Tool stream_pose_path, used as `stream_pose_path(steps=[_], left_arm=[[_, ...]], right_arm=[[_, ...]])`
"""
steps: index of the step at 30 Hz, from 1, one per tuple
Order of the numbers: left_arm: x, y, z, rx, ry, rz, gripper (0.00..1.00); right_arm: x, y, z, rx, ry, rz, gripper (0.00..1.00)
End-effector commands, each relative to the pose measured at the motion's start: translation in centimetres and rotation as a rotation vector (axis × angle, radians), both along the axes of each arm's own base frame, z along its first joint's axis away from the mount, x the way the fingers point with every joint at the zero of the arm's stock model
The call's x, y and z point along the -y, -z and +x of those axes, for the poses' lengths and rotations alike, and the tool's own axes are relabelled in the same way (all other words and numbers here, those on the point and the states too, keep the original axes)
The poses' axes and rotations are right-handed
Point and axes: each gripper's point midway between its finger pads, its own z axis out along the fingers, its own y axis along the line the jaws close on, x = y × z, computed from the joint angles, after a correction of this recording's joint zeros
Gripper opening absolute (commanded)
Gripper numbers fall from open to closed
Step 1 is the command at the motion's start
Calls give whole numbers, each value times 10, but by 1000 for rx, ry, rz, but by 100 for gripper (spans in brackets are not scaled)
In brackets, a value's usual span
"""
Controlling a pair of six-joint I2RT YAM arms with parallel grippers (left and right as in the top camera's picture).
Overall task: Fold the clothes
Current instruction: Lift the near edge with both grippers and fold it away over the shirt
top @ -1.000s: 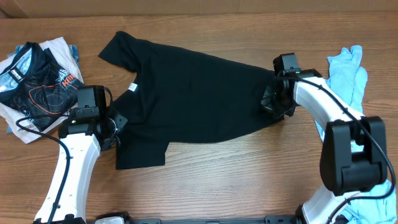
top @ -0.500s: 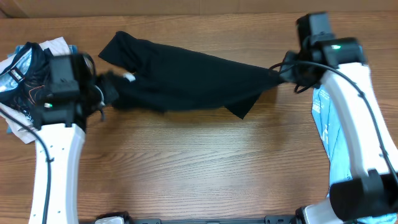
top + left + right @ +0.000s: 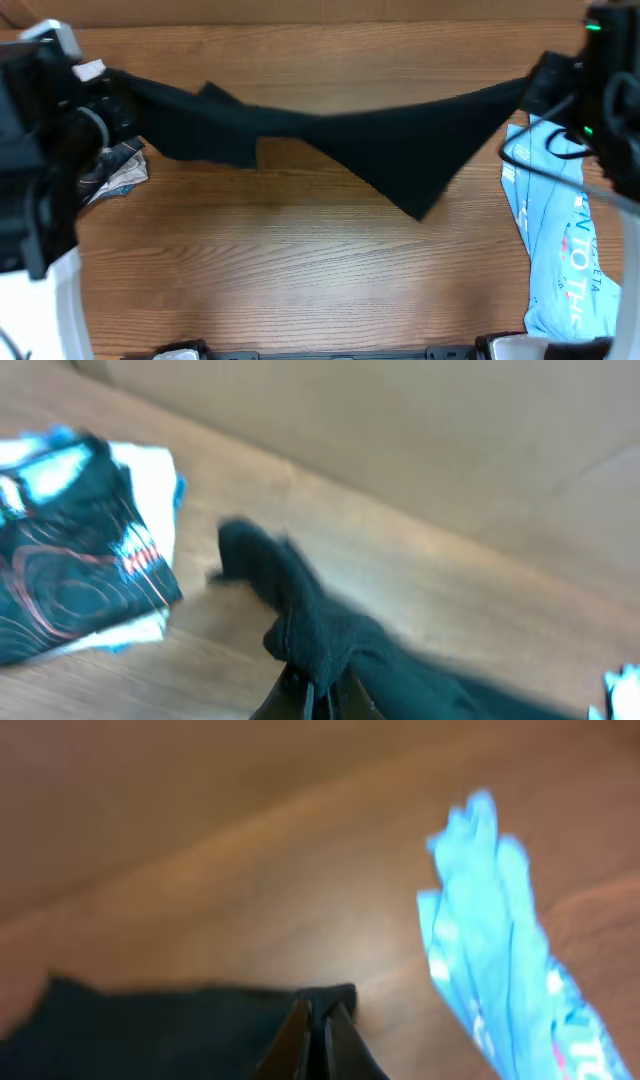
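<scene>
The large black T-shirt (image 3: 380, 140) hangs stretched in the air across the table, sagging to a point near the middle. My left gripper (image 3: 118, 100) is shut on its left end. In the left wrist view the black cloth (image 3: 310, 625) is bunched between the closed fingers (image 3: 300, 695). My right gripper (image 3: 535, 90) is shut on the right end. The right wrist view shows a black corner (image 3: 335, 995) pinched at the fingertips (image 3: 300, 1025). The light blue tee (image 3: 560, 250) with white lettering lies on the table at the right, also seen as a blue blur (image 3: 490, 930).
A folded dark shirt with red-and-white print (image 3: 70, 570) rests on white cloth at the table's left; only a scrap of that pile (image 3: 120, 172) shows from overhead beneath my left arm. A brown cardboard wall (image 3: 400, 420) runs along the back.
Both arms have risen and pulled apart, lifting the black T-shirt off the table and stretching it taut. The light blue tee is now uncovered at the right.
</scene>
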Motion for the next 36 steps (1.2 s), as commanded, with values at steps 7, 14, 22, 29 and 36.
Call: stream_pose_path(steps=[7,14,22,29,36], left_arm=[[-16,-70,-47,224,-71,78,4],[-12,-33,4,108,-5,13,4],[3,6,132,138,166,1,4],[11,-33,202,435,220,3,4],[15,-132,173,688,236,70,4]], right_arm=[[24,-66,-20,230,72,-89,4],[17,-18,32,70,57,-119,4],[5,54,133,-40,14,-175,4],[11,12,186,225,56,-147,9],[31,-57,175,406,109,-131,8]])
